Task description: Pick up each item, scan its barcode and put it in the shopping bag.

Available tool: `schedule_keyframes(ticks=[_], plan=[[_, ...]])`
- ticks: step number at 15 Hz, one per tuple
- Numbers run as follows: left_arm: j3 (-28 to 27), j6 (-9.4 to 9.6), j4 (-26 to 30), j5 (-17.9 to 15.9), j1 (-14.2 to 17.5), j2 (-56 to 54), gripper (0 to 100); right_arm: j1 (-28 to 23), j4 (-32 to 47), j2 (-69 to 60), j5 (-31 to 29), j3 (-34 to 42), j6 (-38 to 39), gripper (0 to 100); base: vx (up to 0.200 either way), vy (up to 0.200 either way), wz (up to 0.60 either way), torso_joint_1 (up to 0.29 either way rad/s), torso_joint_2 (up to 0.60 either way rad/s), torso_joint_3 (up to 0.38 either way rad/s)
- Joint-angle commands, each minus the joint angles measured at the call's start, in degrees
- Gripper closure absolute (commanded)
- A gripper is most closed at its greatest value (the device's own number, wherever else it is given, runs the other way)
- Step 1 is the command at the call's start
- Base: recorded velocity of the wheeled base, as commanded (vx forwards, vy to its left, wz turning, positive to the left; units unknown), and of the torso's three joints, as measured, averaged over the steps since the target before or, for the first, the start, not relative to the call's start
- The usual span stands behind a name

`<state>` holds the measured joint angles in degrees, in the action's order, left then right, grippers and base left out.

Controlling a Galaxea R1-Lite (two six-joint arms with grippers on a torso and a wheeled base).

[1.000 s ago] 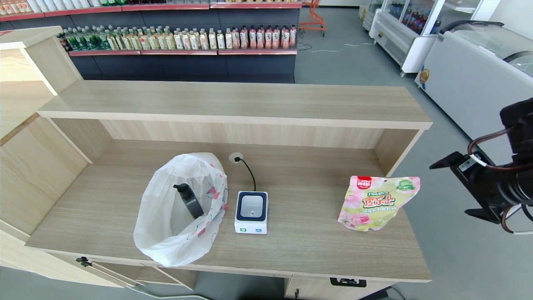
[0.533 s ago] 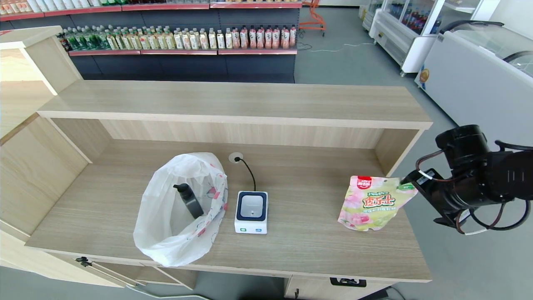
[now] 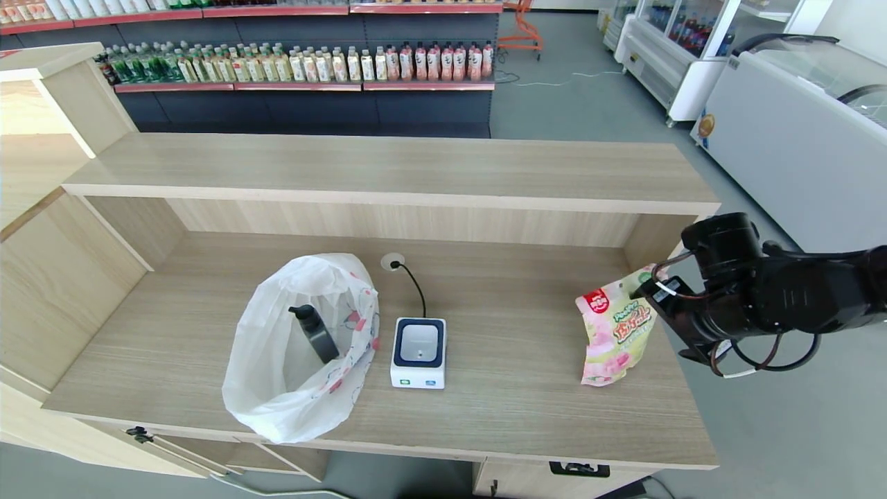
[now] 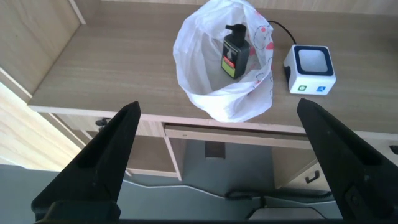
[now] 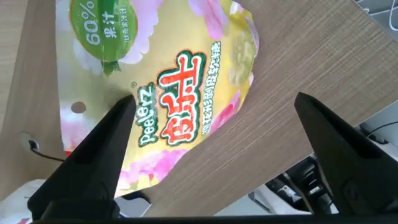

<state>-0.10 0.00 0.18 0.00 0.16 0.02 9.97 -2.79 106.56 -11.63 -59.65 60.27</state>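
Observation:
A pink and yellow snack pouch lies at the right end of the wooden counter, skewed, with its upper right corner raised against my right gripper. In the right wrist view the pouch reaches only part way across the gap of my open right gripper. A white shopping bag stands open on the left with a black pump bottle inside. The white barcode scanner sits beside the bag. My left gripper hangs open above the counter's front edge, facing the bag, bottle and scanner.
A raised ledge and side panels wall in the counter at the back and both ends. The scanner's black cable runs to a hole at the back. Chest freezers stand to the right, and shelves of bottles beyond the counter.
My right arm has swung left from beside the counter to the pouch. The pouch has turned and shifted, its right corner lifted. The bag, scanner and bottle have not moved.

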Motion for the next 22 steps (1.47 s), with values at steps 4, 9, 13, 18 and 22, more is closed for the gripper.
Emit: schedule_keyframes(ticks=[4, 9, 13, 18, 22], plan=[[0.01, 0.00, -0.01, 0.00, 0.02, -0.02, 0, 1.72, -0.02, -4.87, 0.56, -1.61, -1.12, 0, 0.000, 0.000, 0.00, 0.000, 0.00, 0.000], [0.01, 0.00, -0.01, 0.00, 0.02, -0.02, 0, 1.37, -4.42, 2.69, 2.49, -3.11, -7.27, 0, 0.000, 0.000, 0.00, 0.000, 0.00, 0.000], [0.01, 0.00, -0.01, 0.00, 0.02, -0.02, 0, 1.54, -6.00, 12.62, 2.58, -3.46, -12.28, 0, 0.000, 0.000, 0.00, 0.000, 0.00, 0.000], [0.01, 0.00, -0.01, 0.00, 0.02, -0.02, 0, 2.68, -6.09, 18.16, 2.05, -7.85, -16.32, 100, 0.000, 0.000, 0.00, 0.000, 0.00, 0.000], [0.01, 0.00, -0.01, 0.00, 0.02, -0.02, 0, 3.12, -6.00, 12.89, -0.76, -6.80, -23.71, 100, 0.000, 0.000, 0.00, 0.000, 0.00, 0.000]])
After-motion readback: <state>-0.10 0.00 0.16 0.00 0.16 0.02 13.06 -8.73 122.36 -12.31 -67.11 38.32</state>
